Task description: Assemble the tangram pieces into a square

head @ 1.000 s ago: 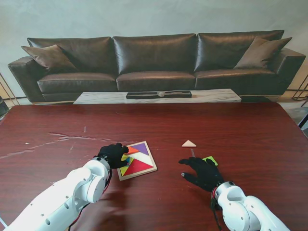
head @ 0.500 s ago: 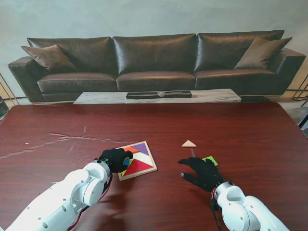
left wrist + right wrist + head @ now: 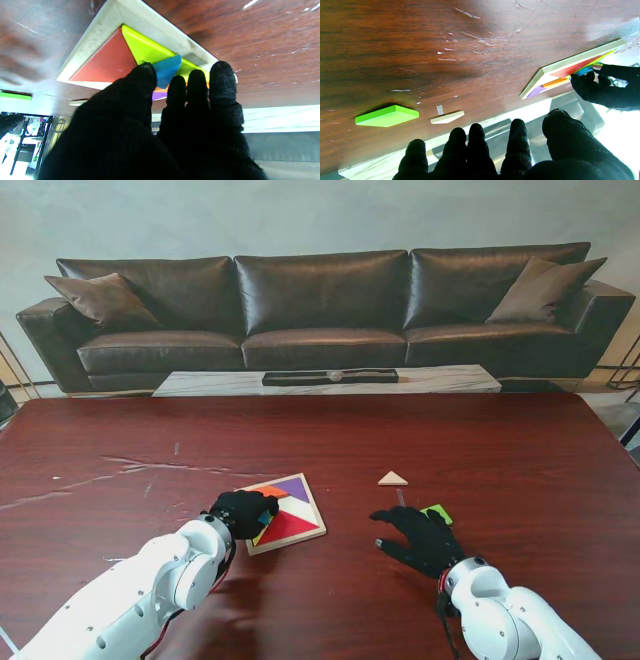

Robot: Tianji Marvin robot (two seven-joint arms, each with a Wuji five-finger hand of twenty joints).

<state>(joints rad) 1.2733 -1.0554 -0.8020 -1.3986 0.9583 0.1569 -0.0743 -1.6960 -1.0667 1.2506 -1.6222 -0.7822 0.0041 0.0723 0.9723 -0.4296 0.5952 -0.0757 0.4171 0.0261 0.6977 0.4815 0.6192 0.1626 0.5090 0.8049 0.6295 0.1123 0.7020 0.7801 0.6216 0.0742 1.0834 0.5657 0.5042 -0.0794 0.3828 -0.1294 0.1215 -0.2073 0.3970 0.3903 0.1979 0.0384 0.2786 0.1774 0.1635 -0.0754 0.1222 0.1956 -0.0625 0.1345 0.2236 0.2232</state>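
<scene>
Nearest my edge of the table [image 3: 120, 430], the left hand [image 3: 240, 510] pinches the blue piece [image 3: 167, 70] between thumb and fingertips [image 3: 147, 75] over the left side of the wooden tray [image 3: 312, 532]; it looks thin, stiff, light and slick-faced, so I judge the grip belongs on its side edges, and its point tilts up out of the tray toward the yellow piece [image 3: 142, 47]. The right hand [image 3: 422, 538] hovers with fingers spread, holding nothing, just beside the green piece [image 3: 436, 512], a flat parallelogram whose long axis seems to run left-right. Farther off lies the plain wooden triangle [image 3: 393, 478], its apex pointing at the far edge.
</scene>
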